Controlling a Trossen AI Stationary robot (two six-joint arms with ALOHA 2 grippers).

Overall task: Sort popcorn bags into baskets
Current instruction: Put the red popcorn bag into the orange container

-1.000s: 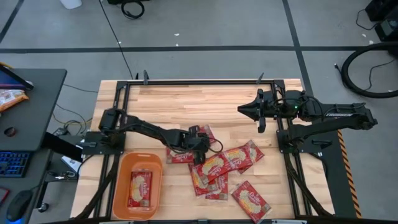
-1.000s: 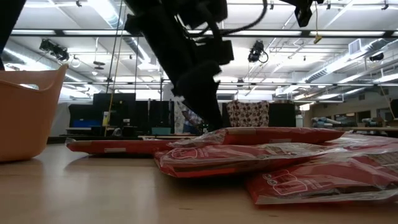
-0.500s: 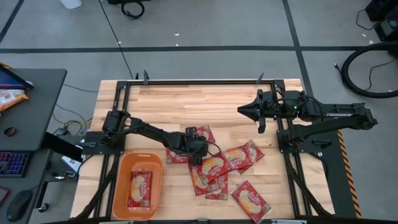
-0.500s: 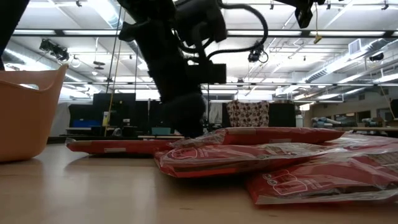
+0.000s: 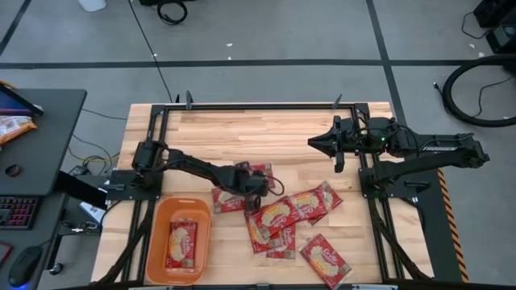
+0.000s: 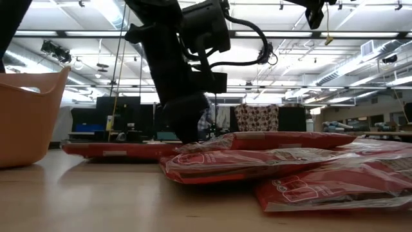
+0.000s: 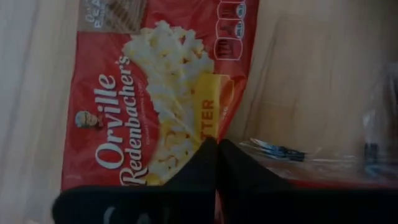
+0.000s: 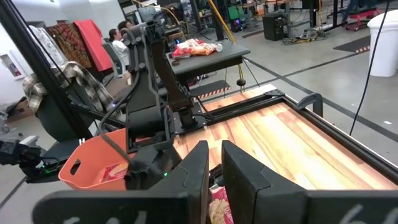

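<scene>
Several red popcorn bags [image 5: 282, 216] lie in a loose overlapping pile on the wooden table. The bag at the pile's far left [image 5: 230, 201] lies flat on the wood, and my left gripper [image 5: 258, 187] stands shut on top of it. The orange basket [image 5: 161, 211] sits at the near left with one bag [image 5: 182, 244] lying inside. My right gripper [image 5: 313, 142] hovers above the table's far right, its fingers [image 8: 198, 163] a narrow gap apart with nothing between them. My left gripper comes down on the bag from above, fingers pointing down. Its fingertips meet on the bag's printed top face [image 7: 205, 118], close to one long edge. The fingers hide whether a fold of wrapper is caught between them. The bag [image 6: 116, 149] lies along the table.
A dark side table at the left holds an orange-and-white snack packet [image 5: 14, 125] and a keyboard. Black frame rails [image 5: 242, 105] run along the table's far and side edges. Bare wood lies between the pile and the far rail. People sit beyond the table [image 8: 115, 37].
My left gripper has moved a little toward the table's far-left over the pile and come down onto the leftmost bag. Its fingers have come together there. The right arm has kept still.
</scene>
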